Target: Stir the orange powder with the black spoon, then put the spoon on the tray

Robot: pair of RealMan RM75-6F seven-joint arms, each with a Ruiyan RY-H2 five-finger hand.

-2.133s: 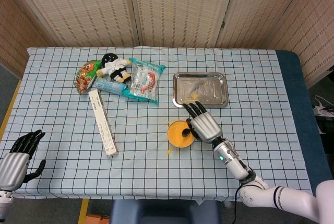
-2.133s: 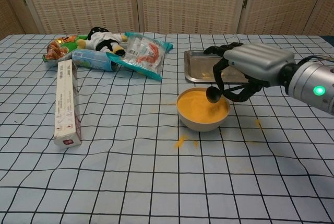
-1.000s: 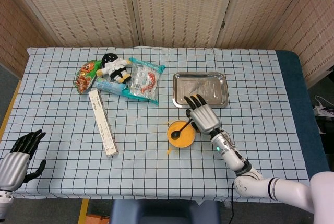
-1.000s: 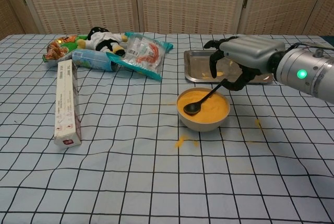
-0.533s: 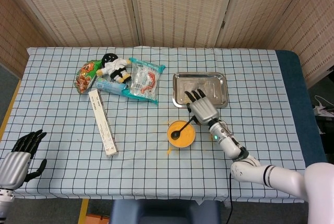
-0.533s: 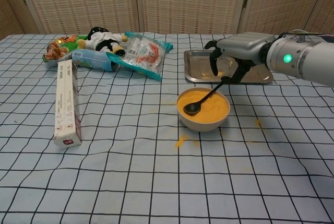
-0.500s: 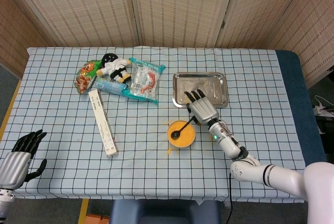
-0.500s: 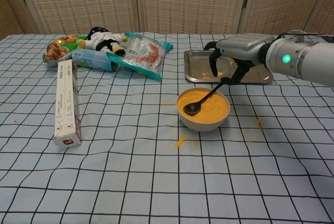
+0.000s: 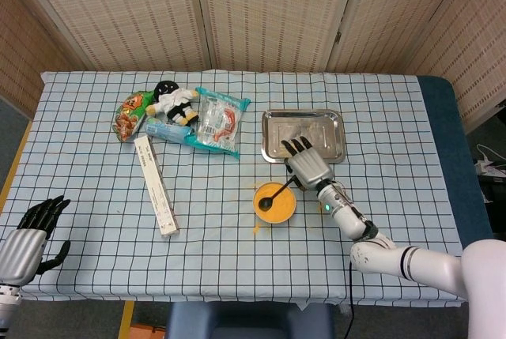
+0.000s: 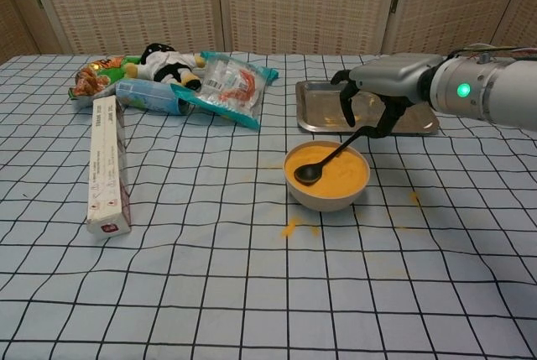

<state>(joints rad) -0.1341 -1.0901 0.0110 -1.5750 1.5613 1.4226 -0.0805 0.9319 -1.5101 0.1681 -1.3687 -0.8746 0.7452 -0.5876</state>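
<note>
no label is readable. the right hand (image 10: 382, 96) grips the black spoon (image 10: 329, 159) by its handle, its scoop in the bowl (image 10: 326, 195) of orange powder (image 10: 340, 174); the left hand (image 9: 30, 238), far left of the bowl, lies released.

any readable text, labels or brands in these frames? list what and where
None can be read for certain.
Long white box: red print along its top face, too blurred to read.
Clear snack packet: white label with print, too small.
Orange snack bag: graphics only, nothing legible.
Blue tube: nothing legible.
Right hand's forearm: green light, no text.
</note>
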